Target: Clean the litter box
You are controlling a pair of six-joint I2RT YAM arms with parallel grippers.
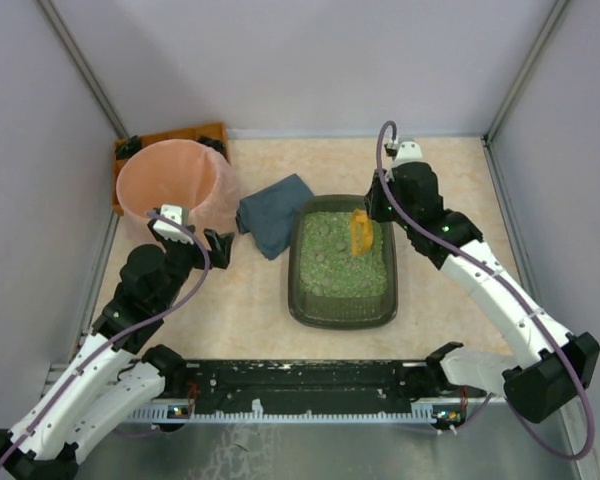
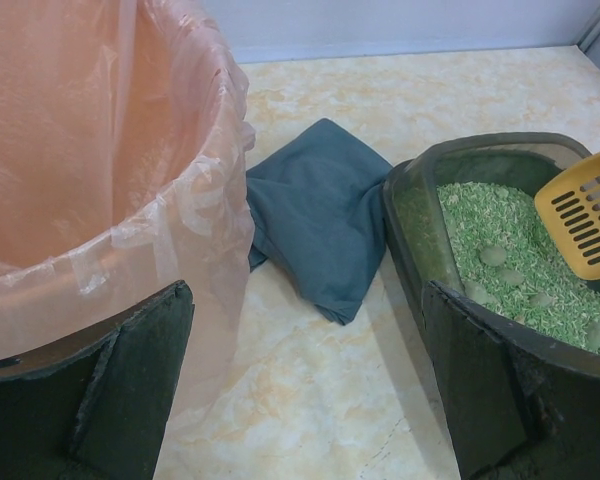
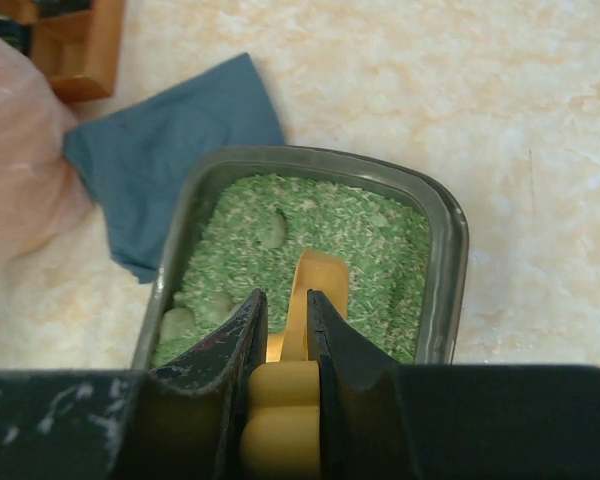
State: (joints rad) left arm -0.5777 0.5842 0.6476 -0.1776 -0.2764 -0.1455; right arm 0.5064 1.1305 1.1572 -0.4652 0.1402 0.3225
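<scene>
Top external view, and we have one beige marbled counter (image 1: 250,310) with two arms reaching over it from the near edge. Biggest container out there: one litter box (image 1: 342,320), dark grey-green, sitting right of centre on the counter and filled with green granules. Several rounded grey-green lumps lie among them, too blended in for a firm count.

Next, one round pink bucket (image 1: 220,205) at the far left, lined with thin translucent film that folds over its rim. One blue-grey cloth (image 1: 272,215) lies crumpled between bucket and litter box, touching the box's far left corner. One orange-brown compartment tray (image 1: 195,135) peeks out behind the bucket, with dark items in it that I can't make out.

Smallest now: one yellow slotted scoop (image 1: 361,232), over the granules at the far right of the box. Right tool (image 3: 287,310) is pinching its handle, fingers tight on either side. Left tool (image 2: 305,330) is spread wide, holding nothing, just beside the bucket's near side.
</scene>
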